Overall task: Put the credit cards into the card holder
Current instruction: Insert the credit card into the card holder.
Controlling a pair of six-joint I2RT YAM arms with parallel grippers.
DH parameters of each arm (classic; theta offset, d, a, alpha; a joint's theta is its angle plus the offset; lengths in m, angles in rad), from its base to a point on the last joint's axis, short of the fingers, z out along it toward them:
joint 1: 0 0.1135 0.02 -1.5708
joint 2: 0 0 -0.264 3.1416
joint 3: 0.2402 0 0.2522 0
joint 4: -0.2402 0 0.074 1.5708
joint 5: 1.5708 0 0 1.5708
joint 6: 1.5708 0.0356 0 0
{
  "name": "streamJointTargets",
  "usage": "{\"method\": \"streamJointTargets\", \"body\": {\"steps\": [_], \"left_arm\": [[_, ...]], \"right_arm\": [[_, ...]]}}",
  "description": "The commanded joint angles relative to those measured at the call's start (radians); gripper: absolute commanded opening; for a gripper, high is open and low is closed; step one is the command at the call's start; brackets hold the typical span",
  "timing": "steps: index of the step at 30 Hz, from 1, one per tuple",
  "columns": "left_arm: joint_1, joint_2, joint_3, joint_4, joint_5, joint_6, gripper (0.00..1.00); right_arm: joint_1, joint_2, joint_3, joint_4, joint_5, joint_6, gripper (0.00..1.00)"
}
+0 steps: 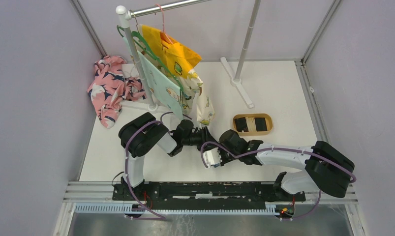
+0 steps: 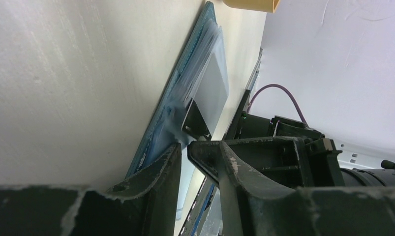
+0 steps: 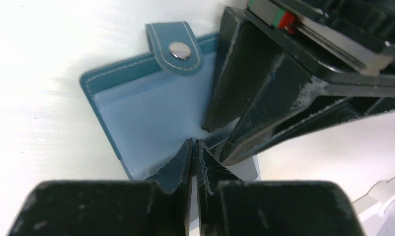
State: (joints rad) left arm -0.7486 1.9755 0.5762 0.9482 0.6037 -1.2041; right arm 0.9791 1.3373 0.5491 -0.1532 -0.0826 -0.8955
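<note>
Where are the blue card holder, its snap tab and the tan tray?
card holder (image 3: 141,115): right wrist view, inner slot panel.
snap tab (image 3: 179,49): right wrist view, metal stud.
tan tray (image 1: 253,115): top external view, far rim.

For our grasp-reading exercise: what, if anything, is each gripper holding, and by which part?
The right gripper appears to pinch the card holder by the edge of an inner sleeve. The left gripper, jaws parted, holds nothing visible.
</note>
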Motion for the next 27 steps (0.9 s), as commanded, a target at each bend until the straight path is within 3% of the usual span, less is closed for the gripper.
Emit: {"method": "streamJointTargets", "body": {"steps": [1,12,19,27], "left_arm": [[-0.006,-0.011,-0.001,-0.074,-0.022,0.047,0.41],[-0.005,-0.031,0.001,-0.091,-0.025,0.067,0.43],[-0.005,-0.148,0.010,-0.153,-0.026,0.139,0.44],[-0.006,-0.339,0.019,-0.424,-0.092,0.322,0.43]], "right_arm": [[-0.038,-0.019,0.041,-0.017,0.047,-0.008,0.09],[-0.125,-0.065,0.035,-0.037,0.010,-0.009,0.09],[-0.253,-0.155,0.059,-0.149,-0.383,-0.030,0.13],[-0.266,-0.181,0.025,-0.391,-0.653,-0.402,0.14]]}}
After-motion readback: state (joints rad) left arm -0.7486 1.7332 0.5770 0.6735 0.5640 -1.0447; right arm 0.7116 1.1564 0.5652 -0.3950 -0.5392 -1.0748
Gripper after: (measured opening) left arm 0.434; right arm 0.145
